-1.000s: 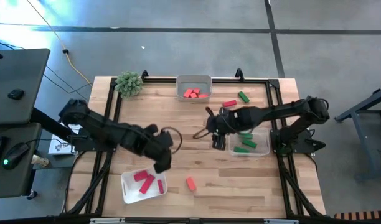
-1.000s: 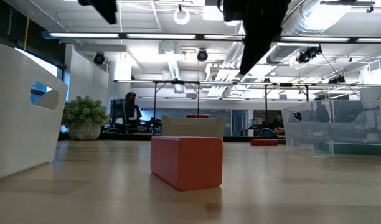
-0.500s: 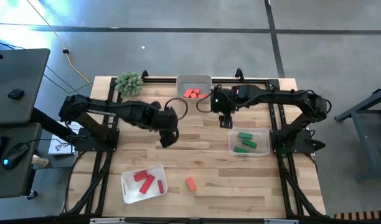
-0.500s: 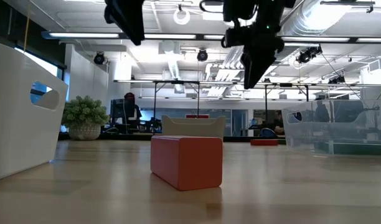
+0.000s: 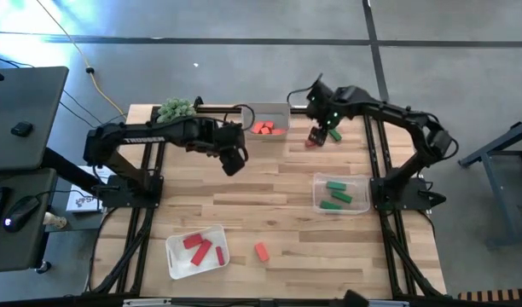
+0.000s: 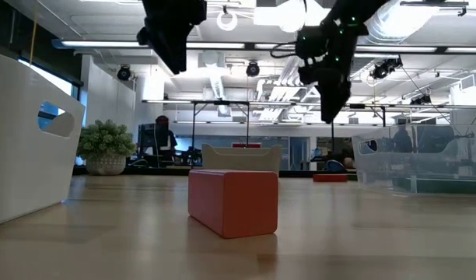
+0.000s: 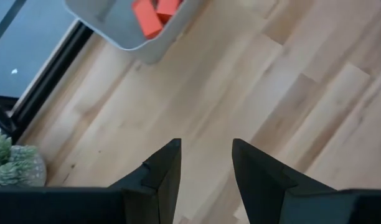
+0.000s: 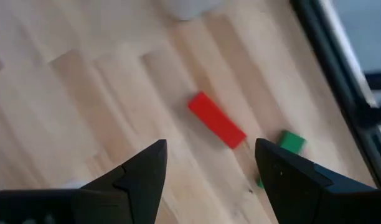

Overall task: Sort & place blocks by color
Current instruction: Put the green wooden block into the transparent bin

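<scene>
Both grippers are open and hold nothing. My left gripper [image 5: 233, 164] [image 7: 206, 146] hovers above bare table, just on the near-left side of the grey far tray [image 5: 266, 112] that holds orange-coral blocks [image 5: 262, 128] [image 7: 154, 11]. My right gripper [image 5: 320, 135] [image 8: 209, 149] hangs above a loose red block [image 5: 312, 142] [image 8: 216, 120] and a loose green block [image 5: 334, 132] [image 8: 291, 141], both lying flat near the far edge. A lone orange-coral block [image 5: 261, 251] [image 6: 232, 201] lies near the near edge. Red blocks [image 5: 200, 247] sit in the white tray [image 5: 177, 261]; green blocks [image 5: 336, 194] sit in the clear tray [image 5: 356, 208].
A spiky green plant ball [image 5: 177, 110] [image 7: 10, 165] stands at the far-left corner. Black frame rails [image 5: 376, 145] run along the table's sides and far edge. Open wood lies across the table's middle, between the trays.
My left gripper has travelled from near the white tray toward the far edge, stopping beside the grey far tray. My right gripper has swung from beside the clear tray toward the far edge, ending above the loose red and green blocks. No block has moved.
</scene>
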### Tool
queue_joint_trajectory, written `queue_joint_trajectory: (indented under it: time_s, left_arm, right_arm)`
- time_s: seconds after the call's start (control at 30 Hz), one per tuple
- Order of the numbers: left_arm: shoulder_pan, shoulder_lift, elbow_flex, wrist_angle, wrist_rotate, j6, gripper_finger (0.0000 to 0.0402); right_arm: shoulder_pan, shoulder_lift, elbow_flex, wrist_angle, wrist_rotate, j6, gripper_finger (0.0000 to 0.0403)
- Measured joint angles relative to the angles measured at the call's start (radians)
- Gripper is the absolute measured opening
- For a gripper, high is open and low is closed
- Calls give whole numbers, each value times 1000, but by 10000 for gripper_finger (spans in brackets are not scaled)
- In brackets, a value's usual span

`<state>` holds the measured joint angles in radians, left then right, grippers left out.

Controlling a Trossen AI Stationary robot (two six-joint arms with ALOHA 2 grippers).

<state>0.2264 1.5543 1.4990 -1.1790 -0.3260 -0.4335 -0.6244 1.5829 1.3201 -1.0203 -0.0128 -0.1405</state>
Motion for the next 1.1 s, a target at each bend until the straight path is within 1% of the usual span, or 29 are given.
queue_joint_trajectory:
  time_s: [0.23, 0.47, 0.77, 0.97, 1.1]
  left_arm:
    - [74, 0, 0, 11, 0, 7, 131]
    - [130, 1, 0, 78, 1, 36, 131]
    - [180, 1, 0, 111, 1, 53, 131]
    - [202, 1, 0, 129, 1, 53, 131]
    - [213, 1, 0, 137, 1, 53, 131]
  right_arm:
    - [-162, 0, 0, 0, -29, 63, 233]
    - [-263, 45, 0, 0, -22, 111, 233]
    - [-288, 146, 0, -4, -15, 91, 233]
    - [-288, 249, -1, -66, 37, 80, 233]
    - [-288, 303, -1, -70, 68, 80, 233]
